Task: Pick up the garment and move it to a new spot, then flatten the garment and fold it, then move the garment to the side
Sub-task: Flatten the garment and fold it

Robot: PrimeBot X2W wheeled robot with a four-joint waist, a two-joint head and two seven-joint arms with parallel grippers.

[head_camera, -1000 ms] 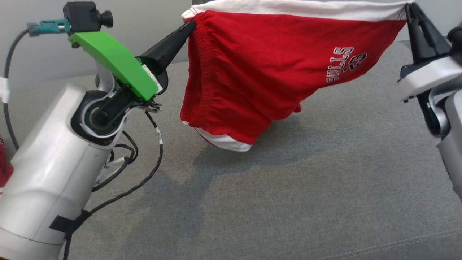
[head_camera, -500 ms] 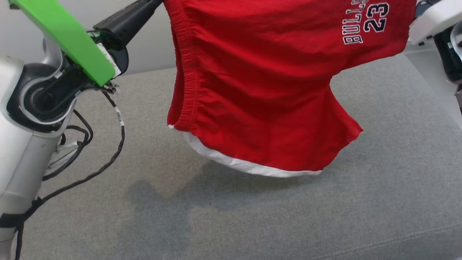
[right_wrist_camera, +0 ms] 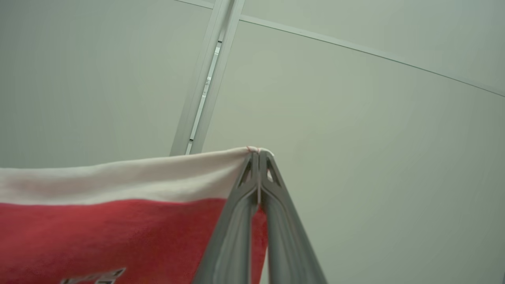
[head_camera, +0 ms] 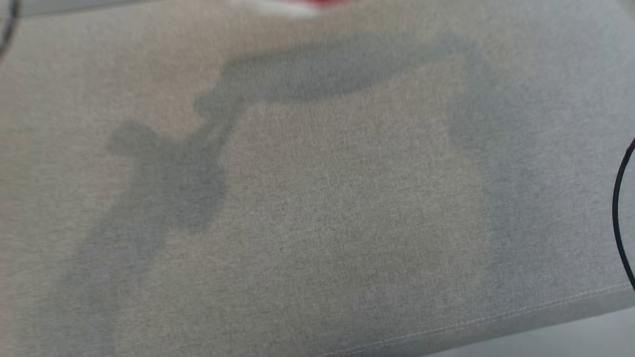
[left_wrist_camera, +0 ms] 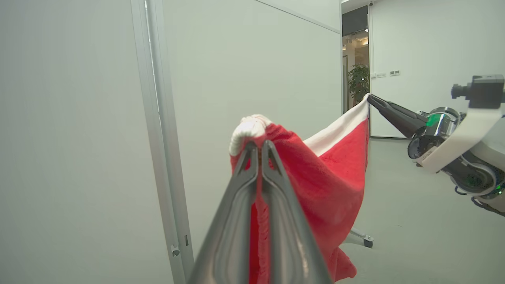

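Left pincer [left_wrist_camera: 257, 145]: clamped shut on a bunched corner of the garment's white band. Red cloth is squeezed between its two fingers, and it is held high in front of a pale wall panel.

Garment [left_wrist_camera: 335, 165]: red knit with a white band along its upper edge, strung between the two pincers. The body hangs loose below the band. In the head view a blurred red-and-white sliver of it sits at the top edge, so it is likely clear of the tabletop.

Right pincer [right_wrist_camera: 258, 154]: closed on the far corner of the white band, pinching right at the corner. The band runs off from there fairly straight.

Tabletop [head_camera: 317, 223]: grey and cloth-covered, lying below the lifted garment. It carries the soft shadows of the arms and the cloth.

Weight and feel: probably light, limp and not fragile. It has no stiffness of its own, so it will sag and swing wherever it is not held.

Slip: thin knit could creep out of a narrow pinch. The band looks thicker and should hold better.

Where to hold: the two band corners, kept well apart, so the body drapes flat when lowered.

Watch: the left corner is gathered in a wad and may land wrinkled, needing a smoothing pass.
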